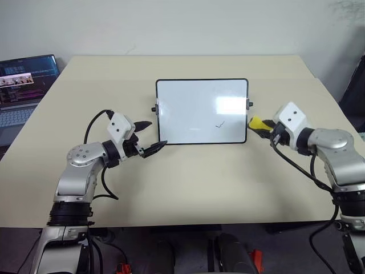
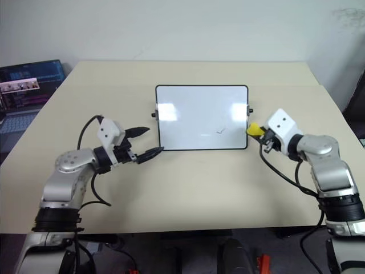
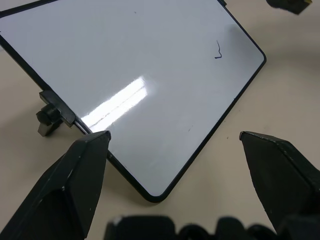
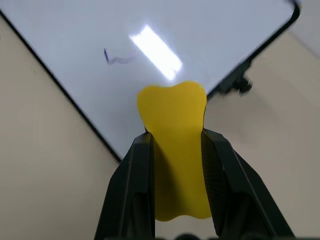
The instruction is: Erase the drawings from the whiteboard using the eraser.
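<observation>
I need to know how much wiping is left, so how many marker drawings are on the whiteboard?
1. A small tick-shaped drawing sits on the whiteboard, in its near right part, close to the eraser in the right gripper. Glare patches might hide a fainter mark.

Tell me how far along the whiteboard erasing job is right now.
Most of the whiteboard already looks clean. In hand: the right gripper is shut on the yellow eraser, poised at the board's right edge. Left: one small tick mark near the lower right still needs wiping. The left gripper sits open by the board's lower left corner.
</observation>
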Tool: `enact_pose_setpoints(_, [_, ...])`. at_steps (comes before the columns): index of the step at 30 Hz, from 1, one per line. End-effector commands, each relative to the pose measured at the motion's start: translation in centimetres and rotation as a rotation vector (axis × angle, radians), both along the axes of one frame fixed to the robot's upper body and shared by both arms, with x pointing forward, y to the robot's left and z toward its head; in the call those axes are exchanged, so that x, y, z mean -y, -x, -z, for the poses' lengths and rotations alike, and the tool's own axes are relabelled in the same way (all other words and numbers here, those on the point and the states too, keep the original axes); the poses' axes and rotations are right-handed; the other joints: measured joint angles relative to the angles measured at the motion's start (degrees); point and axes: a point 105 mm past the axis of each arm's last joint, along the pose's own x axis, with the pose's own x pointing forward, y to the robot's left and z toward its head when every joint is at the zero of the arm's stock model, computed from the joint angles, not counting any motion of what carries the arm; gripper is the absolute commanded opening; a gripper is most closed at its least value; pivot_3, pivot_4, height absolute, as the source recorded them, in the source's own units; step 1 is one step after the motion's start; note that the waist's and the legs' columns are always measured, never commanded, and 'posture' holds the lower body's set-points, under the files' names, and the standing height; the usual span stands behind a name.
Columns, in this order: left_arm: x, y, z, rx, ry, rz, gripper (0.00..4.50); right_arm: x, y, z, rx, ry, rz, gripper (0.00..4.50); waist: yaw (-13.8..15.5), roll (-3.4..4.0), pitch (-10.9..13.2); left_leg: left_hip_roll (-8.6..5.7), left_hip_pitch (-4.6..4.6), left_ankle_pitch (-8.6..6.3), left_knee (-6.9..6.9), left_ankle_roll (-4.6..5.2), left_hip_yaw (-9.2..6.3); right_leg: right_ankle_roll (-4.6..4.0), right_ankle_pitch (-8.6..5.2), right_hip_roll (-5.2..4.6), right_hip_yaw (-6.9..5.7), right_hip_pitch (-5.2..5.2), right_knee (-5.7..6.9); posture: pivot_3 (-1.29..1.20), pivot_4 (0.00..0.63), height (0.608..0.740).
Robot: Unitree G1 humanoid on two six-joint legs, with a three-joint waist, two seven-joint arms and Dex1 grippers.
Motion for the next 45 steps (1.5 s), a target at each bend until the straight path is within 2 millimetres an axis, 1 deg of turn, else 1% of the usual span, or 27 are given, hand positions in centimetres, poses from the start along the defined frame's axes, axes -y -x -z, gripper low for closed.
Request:
enact_pose_setpoints(1, [0.1,0.2,-1.4,0.052,-0.004,0.012,4.5,-2.7,-0.1,-3.0,0.093,-0.01,-0.085,0.97,0.0,0.0,0.0,0.0,0.0,0.0,0.01,0.0,0.0,0.0,0.0,0.0,0.01,0.0,0.0,0.0,0.15,0.74])
enact_pose_setpoints(2, [0.1,0.2,-1.4,0.051,-0.004,0.012,4.5,-3.1,-0.2,-3.2,0.1,-0.013,-0.094,0.97,0.0,0.0,0.0,0.0,0.0,0.0,0.01,0.0,0.0,0.0,0.0,0.0,0.0,0.01,-0.01,0.0,0.15,0.74])
enact_pose_setpoints(3, [0.2,0.2,-1.4,0.049,-0.005,0.014,4.5,-4.2,-0.4,-3.6,0.114,-0.019,-0.113,0.97,0.1,0.0,0.0,0.0,0.0,0.0,0.01,0.0,-0.01,0.0,0.0,0.0,-0.01,0.01,-0.02,0.0,0.15,0.74])
enact_pose_setpoints(4, [0.3,0.2,-1.3,0.047,-0.005,0.017,4.5,-5.7,-0.9,-4.0,0.127,-0.028,-0.132,0.97,0.0,0.0,0.0,0.0,-0.01,0.0,0.01,0.0,-0.01,0.0,0.0,0.0,-0.01,0.01,-0.02,0.0,0.15,0.74])
enact_pose_setpoints(6, [0.5,0.2,-1.2,0.045,-0.006,0.022,4.5,-7.9,-1.9,-4.1,0.147,-0.023,-0.132,0.97,-0.4,0.0,0.0,0.0,0.02,0.0,0.01,0.0,0.0,0.0,0.0,0.0,0.01,0.01,0.01,0.0,0.15,0.74])
enact_pose_setpoints(11, [0.8,0.2,-1.3,0.048,-0.004,0.027,4.5,-9.4,-4.0,-3.1,0.149,0.002,-0.077,0.97,0.4,-0.01,0.0,0.0,-0.04,0.0,0.01,-0.01,-0.05,-0.01,0.01,-0.01,-0.05,0.01,-0.01,0.0,0.15,0.74])
enact_pose_setpoints(15, [0.7,0.3,-1.1,0.044,-0.008,0.027,4.5,-9.5,-5.2,-2.3,0.145,0.027,-0.037,0.97,0.6,-0.01,0.0,-0.01,-0.07,0.0,0.01,0.0,-0.06,-0.01,0.01,-0.03,-0.08,-0.01,-0.03,0.0,0.15,0.74])
enact_pose_setpoints(20, [0.8,0.2,-1.6,0.053,-0.01,0.03,4.5,-9.2,-6.2,-1.1,0.13,0.053,0.001,0.97,0.2,-0.01,0.0,-0.01,-0.05,0.0,0.0,0.0,-0.06,-0.01,0.02,-0.02,-0.07,-0.02,-0.01,0.0,0.15,0.74])
enact_pose_setpoints(23, [0.8,0.2,-1.6,0.053,-0.012,0.032,4.5,-8.4,-6.6,-0.6,0.122,0.078,0.032,0.97,0.1,-0.01,0.0,-0.01,-0.04,0.0,0.0,0.0,-0.05,-0.01,0.02,-0.02,-0.06,-0.01,0.0,0.0,0.15,0.74])
enact_pose_setpoints(26, [0.7,0.4,-1.4,0.048,-0.013,0.028,4.5,-6.7,-7.1,-0.1,0.116,0.127,0.081,0.97,0.1,-0.01,0.0,-0.01,-0.02,0.0,0.02,0.0,-0.05,-0.01,0.02,-0.02,-0.06,-0.01,0.05,0.0,0.15,0.74])
enact_pose_setpoints(28, [0.7,0.4,-1.4,0.046,-0.012,0.028,4.5,-6.1,-7.1,0.4,0.106,0.162,0.091,0.97,0.1,-0.01,0.0,-0.01,0.0,0.0,0.04,0.0,-0.06,-0.01,0.02,-0.02,-0.07,0.02,0.06,0.0,0.15,0.74])
enact_pose_setpoints(31, [0.8,0.3,-1.4,0.046,-0.011,0.028,4.5,-6.5,-6.8,1.5,0.083,0.185,0.063,0.97,0.1,-0.02,0.0,-0.01,0.05,0.0,0.08,0.0,-0.05,0.01,0.04,-0.02,-0.05,0.09,0.05,0.0,0.15,0.74])
enact_pose_setpoints(41, [0.8,0.2,-1.5,0.048,-0.006,0.03,4.5,-9.5,-3.0,7.9,-0.103,0.282,-0.101,0.97,-0.3,-0.07,-0.1,0.0,0.25,0.01,0.1,0.0,-0.02,0.02,0.04,0.0,0.02,0.19,0.13,0.0,0.15,0.74])
enact_pose_setpoints(43, [0.8,0.2,-1.5,0.049,-0.006,0.031,4.5,-9.5,-2.8,8.5,-0.12,0.296,-0.089,0.97,-0.3,-0.08,-0.1,0.0,0.35,0.01,0.1,0.0,0.03,0.02,0.04,0.01,0.08,0.2,0.23,0.0,0.15,0.74])
enact_pose_setpoints(45, [0.8,0.2,-1.5,0.05,-0.006,0.031,4.5,-9.2,-3.2,8.1,-0.116,0.289,-0.057,0.97,-0.3,-0.08,-0.1,0.0,0.47,0.01,0.15,-0.01,0.11,0.02,0.03,0.01,0.16,0.2,0.47,0.0,0.15,0.74])
